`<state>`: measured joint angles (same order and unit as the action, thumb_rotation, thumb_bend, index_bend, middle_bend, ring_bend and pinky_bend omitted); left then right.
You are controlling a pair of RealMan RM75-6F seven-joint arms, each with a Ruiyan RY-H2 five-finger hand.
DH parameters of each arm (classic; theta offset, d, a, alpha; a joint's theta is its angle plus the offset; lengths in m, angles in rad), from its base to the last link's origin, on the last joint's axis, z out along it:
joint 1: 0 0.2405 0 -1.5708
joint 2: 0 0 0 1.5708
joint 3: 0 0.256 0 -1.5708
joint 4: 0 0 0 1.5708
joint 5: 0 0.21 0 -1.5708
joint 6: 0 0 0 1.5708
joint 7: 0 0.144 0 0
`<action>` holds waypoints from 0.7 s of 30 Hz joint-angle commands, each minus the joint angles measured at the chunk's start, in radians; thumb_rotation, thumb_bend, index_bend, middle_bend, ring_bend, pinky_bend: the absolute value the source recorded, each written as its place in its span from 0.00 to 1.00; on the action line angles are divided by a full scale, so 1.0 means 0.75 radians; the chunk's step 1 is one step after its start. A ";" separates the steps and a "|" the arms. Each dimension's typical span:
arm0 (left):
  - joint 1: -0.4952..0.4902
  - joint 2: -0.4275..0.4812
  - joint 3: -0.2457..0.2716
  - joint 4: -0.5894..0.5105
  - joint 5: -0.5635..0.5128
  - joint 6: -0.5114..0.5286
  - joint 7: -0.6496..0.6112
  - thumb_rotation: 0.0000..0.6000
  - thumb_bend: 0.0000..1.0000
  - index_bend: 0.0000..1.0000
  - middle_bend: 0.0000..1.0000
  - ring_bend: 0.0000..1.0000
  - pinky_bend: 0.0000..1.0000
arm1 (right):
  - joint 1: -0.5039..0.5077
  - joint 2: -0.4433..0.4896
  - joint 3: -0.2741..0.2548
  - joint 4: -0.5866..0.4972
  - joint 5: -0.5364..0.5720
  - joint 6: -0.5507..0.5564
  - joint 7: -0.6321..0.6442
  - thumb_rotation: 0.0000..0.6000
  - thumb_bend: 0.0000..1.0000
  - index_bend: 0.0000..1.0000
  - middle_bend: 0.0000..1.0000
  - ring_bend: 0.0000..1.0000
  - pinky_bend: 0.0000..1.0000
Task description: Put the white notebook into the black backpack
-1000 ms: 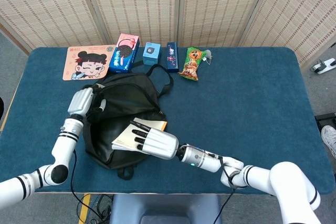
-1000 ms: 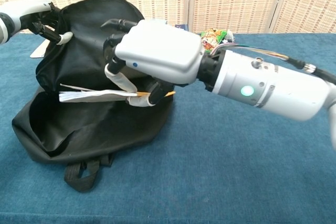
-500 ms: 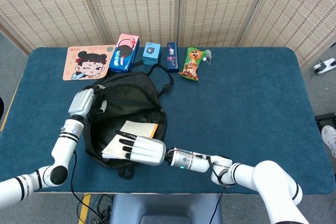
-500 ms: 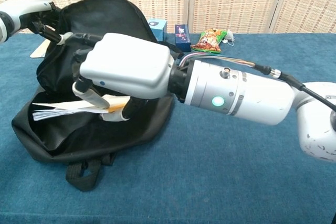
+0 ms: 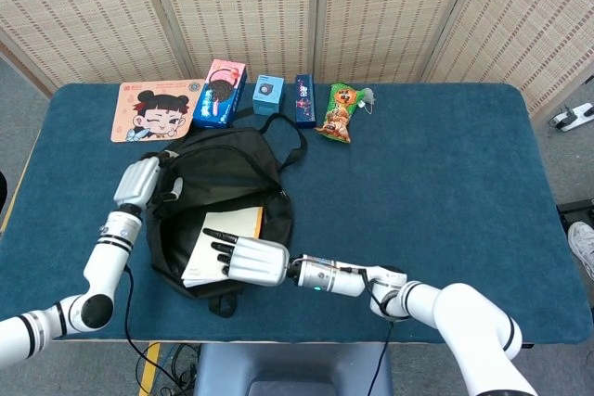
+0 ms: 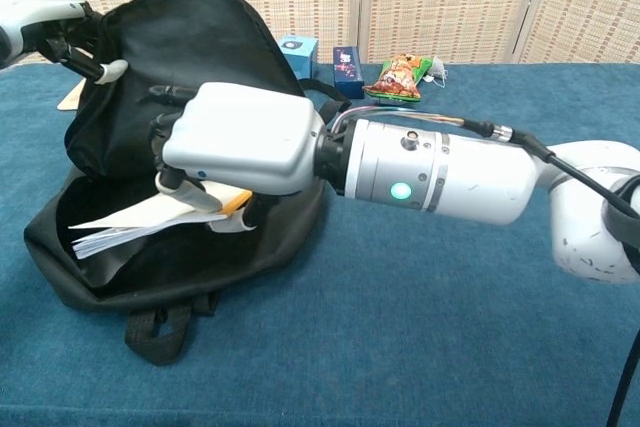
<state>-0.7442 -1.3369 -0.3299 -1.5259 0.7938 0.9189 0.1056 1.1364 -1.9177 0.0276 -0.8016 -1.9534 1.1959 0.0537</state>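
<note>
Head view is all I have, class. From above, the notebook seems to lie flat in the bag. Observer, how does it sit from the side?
Observer: In the chest view the white notebook tilts, its free end dipping into the black backpack opening.
Operator: Is the right hand still holding it?
Observer: The right hand grips it, a finger on top of its edge and the thumb beneath.
Operator: And the bag's mouth?
Observer: The left hand holds the upper flap raised, so the mouth gapes toward the chest camera.
</note>
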 commanded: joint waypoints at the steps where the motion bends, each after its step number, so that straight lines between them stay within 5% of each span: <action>1: 0.002 0.007 0.002 -0.007 -0.001 -0.003 -0.005 1.00 0.53 0.67 0.28 0.31 0.11 | 0.011 -0.019 -0.008 0.045 0.022 -0.019 0.007 1.00 0.46 0.68 0.53 0.24 0.05; 21: 0.018 0.063 0.007 -0.045 -0.030 -0.023 -0.047 1.00 0.53 0.68 0.28 0.31 0.11 | 0.014 -0.077 -0.049 0.226 0.123 -0.042 0.153 1.00 0.46 0.62 0.52 0.24 0.05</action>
<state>-0.7310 -1.2899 -0.3244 -1.5600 0.7719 0.9024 0.0718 1.1496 -1.9723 -0.0054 -0.6433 -1.8713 1.1626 0.1504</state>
